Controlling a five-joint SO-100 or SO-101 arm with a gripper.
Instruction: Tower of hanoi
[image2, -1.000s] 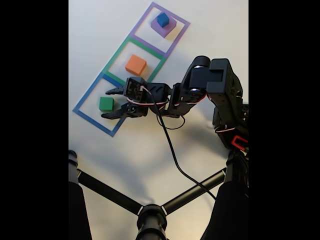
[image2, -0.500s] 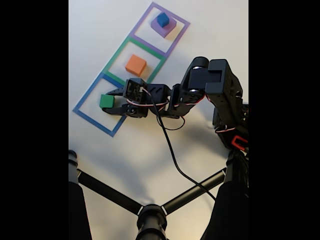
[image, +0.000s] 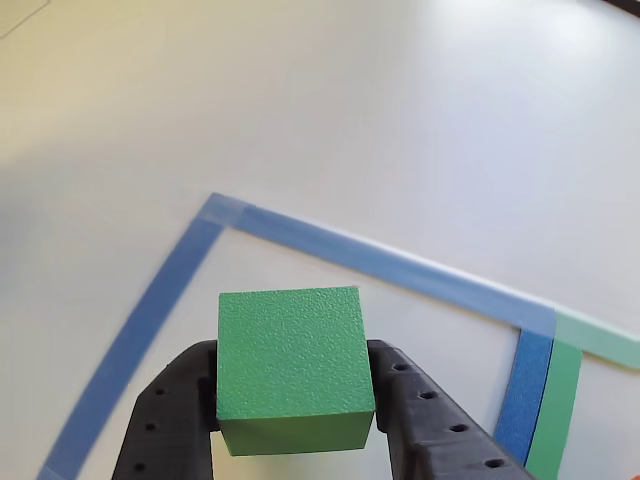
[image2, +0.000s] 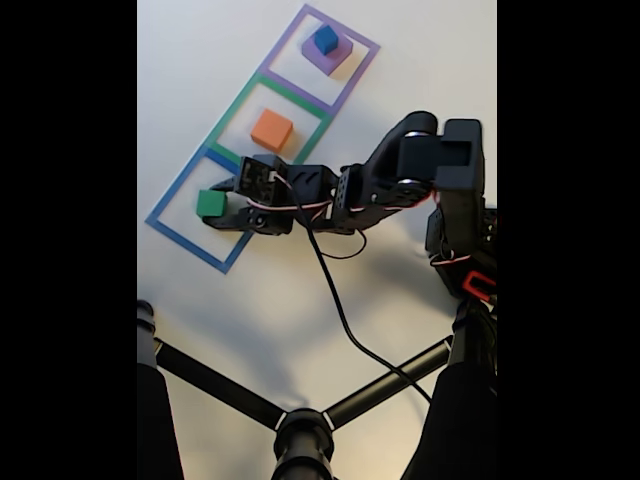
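Other view: green block (image: 290, 365), foam, light, slightly squashy, matte and unlikely to slip; gripper (image: 292, 400) fingers pinch its two opposite flat sides

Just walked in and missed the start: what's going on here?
A robot arm is working a block-stacking puzzle. Its gripper is shut on the green block inside the blue taped square. The orange block sits alone in the green square, and the blue cube rests on the purple block.
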